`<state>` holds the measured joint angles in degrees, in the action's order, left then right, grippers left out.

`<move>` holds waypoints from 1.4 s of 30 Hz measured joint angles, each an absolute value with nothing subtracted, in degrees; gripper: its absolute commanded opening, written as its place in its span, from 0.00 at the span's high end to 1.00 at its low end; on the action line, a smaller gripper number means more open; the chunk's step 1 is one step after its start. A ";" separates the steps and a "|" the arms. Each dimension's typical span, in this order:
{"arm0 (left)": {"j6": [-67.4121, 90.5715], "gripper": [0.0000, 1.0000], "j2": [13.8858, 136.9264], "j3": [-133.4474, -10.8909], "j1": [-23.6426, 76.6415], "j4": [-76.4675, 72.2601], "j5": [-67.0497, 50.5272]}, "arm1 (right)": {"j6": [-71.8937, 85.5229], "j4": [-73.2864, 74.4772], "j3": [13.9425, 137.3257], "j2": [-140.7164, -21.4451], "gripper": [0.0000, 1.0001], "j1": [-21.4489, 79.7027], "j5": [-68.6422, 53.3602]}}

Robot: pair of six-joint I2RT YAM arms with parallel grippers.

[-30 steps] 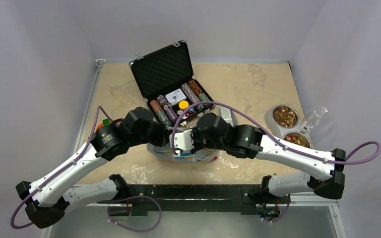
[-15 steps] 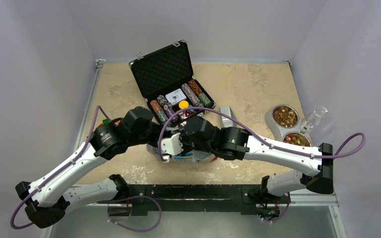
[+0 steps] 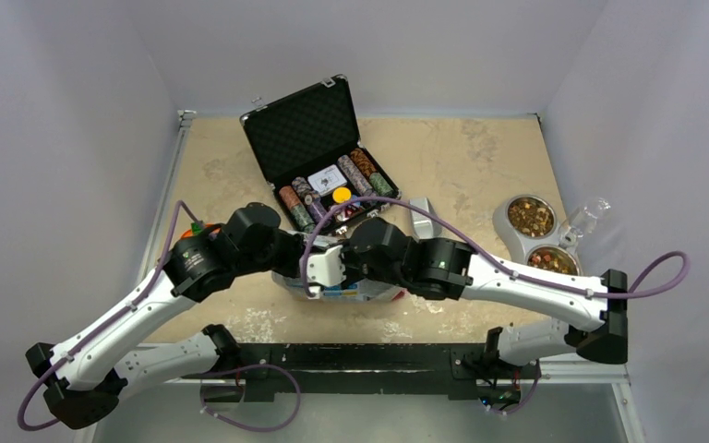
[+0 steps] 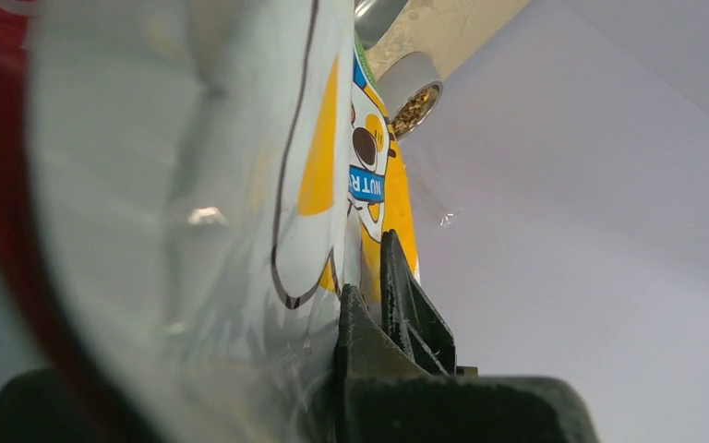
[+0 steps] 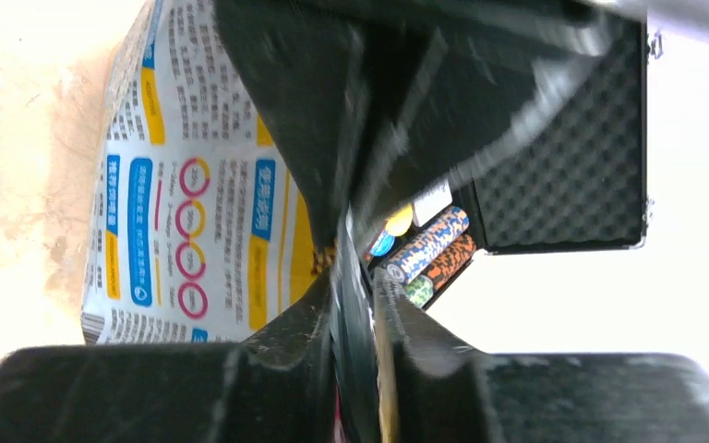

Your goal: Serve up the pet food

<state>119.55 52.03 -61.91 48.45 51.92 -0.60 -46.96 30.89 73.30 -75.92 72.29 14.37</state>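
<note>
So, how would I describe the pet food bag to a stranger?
Find the open black case of poker chips at the back. Just in front, between the left gripper and the right gripper, is the bag. It is the only crinkly printed packet, white with blue and yellow.

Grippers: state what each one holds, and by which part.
Left gripper and right gripper each pinch the crinkly white-blue-yellow printed bag by a thin edge, at separate spots.

Right hand (image 3: pixel 326 269) shifted left, regripped bag (image 5: pixel 185 185) edge.
</note>
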 measured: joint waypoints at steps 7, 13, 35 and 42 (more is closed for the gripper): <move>120.03 1.00 51.72 -61.91 48.34 51.94 0.38 | -45.65 33.82 72.07 -71.31 1.00 67.35 8.01; 120.70 1.00 51.70 -61.91 47.90 51.92 1.72 | -44.29 34.89 72.95 -71.48 0.81 63.90 5.15; 121.45 1.00 52.18 -63.72 47.00 54.11 2.70 | -41.45 35.62 66.13 -59.59 0.77 54.41 -2.72; 121.51 1.00 52.36 -64.90 46.89 56.88 2.66 | -39.62 36.99 66.81 -57.63 0.55 52.49 -0.34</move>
